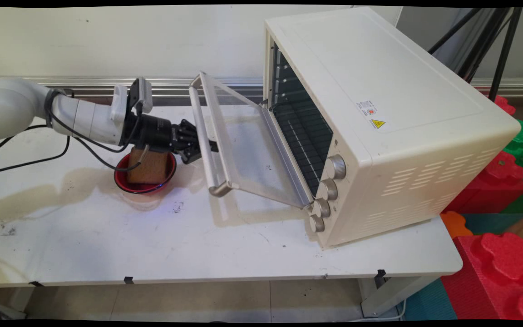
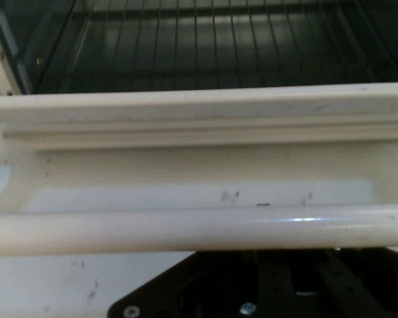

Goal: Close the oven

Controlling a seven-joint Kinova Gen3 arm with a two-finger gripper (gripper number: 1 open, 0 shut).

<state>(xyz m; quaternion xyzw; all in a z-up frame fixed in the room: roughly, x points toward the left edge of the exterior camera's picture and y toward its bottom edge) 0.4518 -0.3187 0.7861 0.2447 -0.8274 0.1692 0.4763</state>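
Oven [image 1: 393, 122] was set on table [image 1: 107, 245], door [image 1: 248, 150] found half lowered, propped by handle bar [image 1: 201, 136].
Gripper [image 1: 207, 146] was positioned left of oven at handle bar; fingers were closed.
Red bowl [image 1: 127, 181] with bread slice [image 1: 152, 165] was seen farther left of oven, under wrist.

White table [image 1: 152, 245], top stained and scuffed. Cream toaster oven [image 1: 393, 122] sits on its right part, door [image 1: 243, 145] hanging half open toward the left. Left of the oven, near the door's handle, a red bowl [image 1: 127, 184] rests on the top, holding a brown block [image 1: 150, 167].
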